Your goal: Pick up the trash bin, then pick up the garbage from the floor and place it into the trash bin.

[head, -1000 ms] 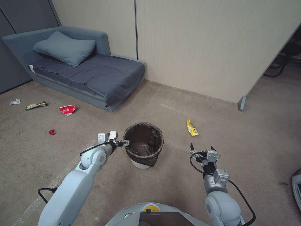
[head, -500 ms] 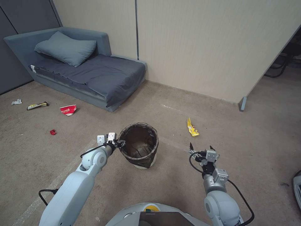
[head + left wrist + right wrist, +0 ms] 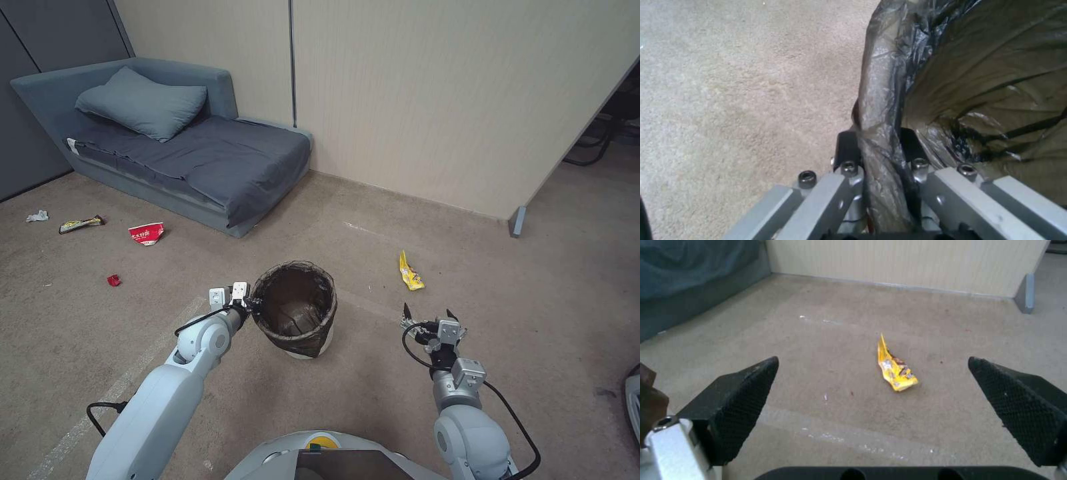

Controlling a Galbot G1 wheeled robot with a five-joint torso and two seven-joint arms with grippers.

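Observation:
The trash bin (image 3: 297,313), a small white bucket lined with a dark bag, stands tilted on the carpet. My left gripper (image 3: 255,305) is shut on its near-left rim; in the left wrist view the black fingers (image 3: 846,146) clamp the bag-covered rim (image 3: 882,110) from both sides. My right gripper (image 3: 427,313) is open, low over the floor at the right. A yellow wrapper (image 3: 409,271) lies ahead of it, and shows between its open fingers (image 3: 896,368). More garbage lies far left: a red-and-white packet (image 3: 145,233), a small red scrap (image 3: 113,281), a snack-bar wrapper (image 3: 80,224), a white tissue (image 3: 37,216).
A grey sofa bed (image 3: 193,157) with a pillow stands at the back left against a beige wall (image 3: 433,100). A partition foot (image 3: 517,221) sits at the right. A pale tape line (image 3: 120,387) runs along the carpet by my left arm.
The left gripper has closed onto the bin's rim and tipped the bin slightly left. The right arm has stayed put.

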